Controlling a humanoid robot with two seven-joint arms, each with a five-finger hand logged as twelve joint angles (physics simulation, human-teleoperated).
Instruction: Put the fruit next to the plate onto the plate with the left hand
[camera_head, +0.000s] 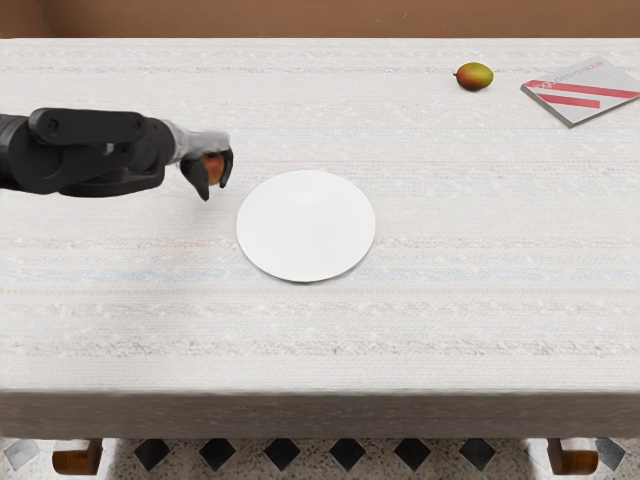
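Carrying everything: the desk (320, 330), under a pale cloth with faint stripes; its front edge lies nearest, well below the plate.
Floor: a strip of light tiling with dark diamonds (282, 452) shows beneath that front edge, with a brown desk leg (77, 460) at the left corner and another at the right.
Plate: plain, white and round (306, 225), lying flat near the middle of the desk.
Left arm: dark and jointed (80, 150), coming in from the left edge, about level with the plate's far rim.
Left hand: (200, 150) just left of the plate's far-left rim and apart from it; grey on the back, its dark fingers (203, 185) curled downward and closed round the fruit.
Fruit: small and reddish-orange (213, 163), only a patch showing between the fingers; it is beside the plate on its left, not on it. Whether it rests on the desk or is lifted clear cannot be told.
Mango: green-yellow with a red blush (474, 76), far beyond the plate to the right, well apart from it, near the desk's far edge.
Booklet: pale with red stripes (580, 90), lying flat and askew just right of the mango, farther still from the plate.
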